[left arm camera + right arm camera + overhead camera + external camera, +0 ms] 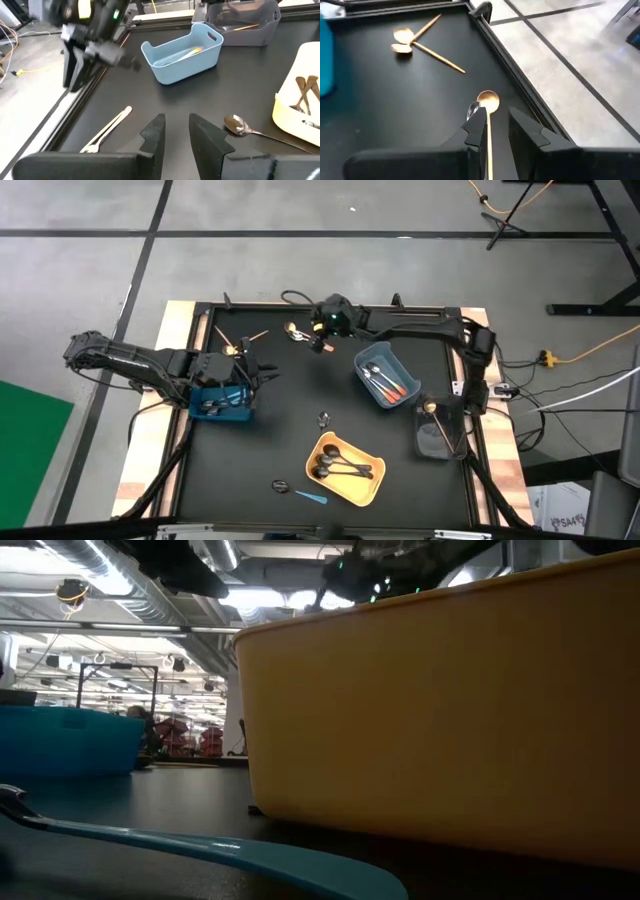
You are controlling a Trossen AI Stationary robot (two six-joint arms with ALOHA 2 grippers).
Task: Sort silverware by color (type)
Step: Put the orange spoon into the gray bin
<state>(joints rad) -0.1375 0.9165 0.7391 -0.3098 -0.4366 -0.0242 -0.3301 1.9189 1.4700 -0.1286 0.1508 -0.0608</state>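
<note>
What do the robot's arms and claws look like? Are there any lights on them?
Both arms are dark and jointed, with black cables running along them. The left claw has two chunky black wedge-shaped fingers. The right claw has the same kind. The right arm's wrist glows with small green and orange lights.

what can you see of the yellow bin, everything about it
The yellow bin is a shallow, rounded-corner rectangular tub, plastic-looking, sitting flat but turned askew on the black table, at its near middle. Several dark spoons lie inside it. Nothing grips it; a light-blue-handled spoon lies just beside it.
</note>
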